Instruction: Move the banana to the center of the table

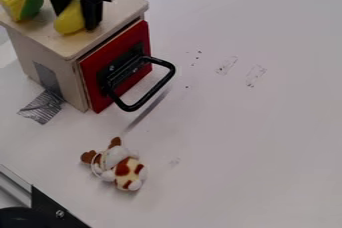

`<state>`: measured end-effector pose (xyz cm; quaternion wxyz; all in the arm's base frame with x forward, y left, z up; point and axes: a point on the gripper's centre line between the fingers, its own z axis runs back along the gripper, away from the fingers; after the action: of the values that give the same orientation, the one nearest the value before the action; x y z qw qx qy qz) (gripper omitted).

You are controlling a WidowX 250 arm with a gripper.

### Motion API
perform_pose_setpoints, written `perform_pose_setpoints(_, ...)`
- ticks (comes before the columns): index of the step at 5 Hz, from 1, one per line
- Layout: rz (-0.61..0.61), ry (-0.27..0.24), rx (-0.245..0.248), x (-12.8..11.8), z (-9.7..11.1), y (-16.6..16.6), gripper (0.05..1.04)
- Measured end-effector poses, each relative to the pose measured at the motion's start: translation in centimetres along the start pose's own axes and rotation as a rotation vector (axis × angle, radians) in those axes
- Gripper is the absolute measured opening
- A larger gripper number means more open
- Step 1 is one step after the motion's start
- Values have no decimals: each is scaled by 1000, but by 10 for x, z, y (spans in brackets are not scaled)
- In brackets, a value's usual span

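- Camera view, upper left: the tool (77, 20) is down at the top of a small wooden box (50, 54), around the banana (67, 23), whose lower end shows over the box's top. I cannot tell whether the tool has a firm grasp of it or is merely set about it, nor whether the banana is bearing on the wood.
- Beside the banana, farther left, is a yellow-and-green toy (31, 3). The box stands on the pale worktop (234, 132), with a red door (141, 34) and a black handle (157, 90) jutting from it. A soft brown-and-white plush (125, 167) lies nearer the camera.
- The step in hand, as I judge it, is the pick-up: the banana has yet to reach the middle of the worktop.
- Next, the hold would need to be made sure, then the banana raised straight up, well clear of the box's edge and the yellow-and-green toy, before going sideways.
- From there it should pass over the handle toward the middle, be lowered close to the surface and let go gently; a curved piece like this could roll or swing if gripped off balance.
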<state>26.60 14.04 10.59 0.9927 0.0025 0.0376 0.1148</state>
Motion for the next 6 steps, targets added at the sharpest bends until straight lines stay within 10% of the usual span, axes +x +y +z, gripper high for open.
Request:
perform_pose_setpoints(3,-101,-25,9,64,8,-106,552)
perform_pose_setpoints(6,-217,0,-1,122,-77,-165,552)
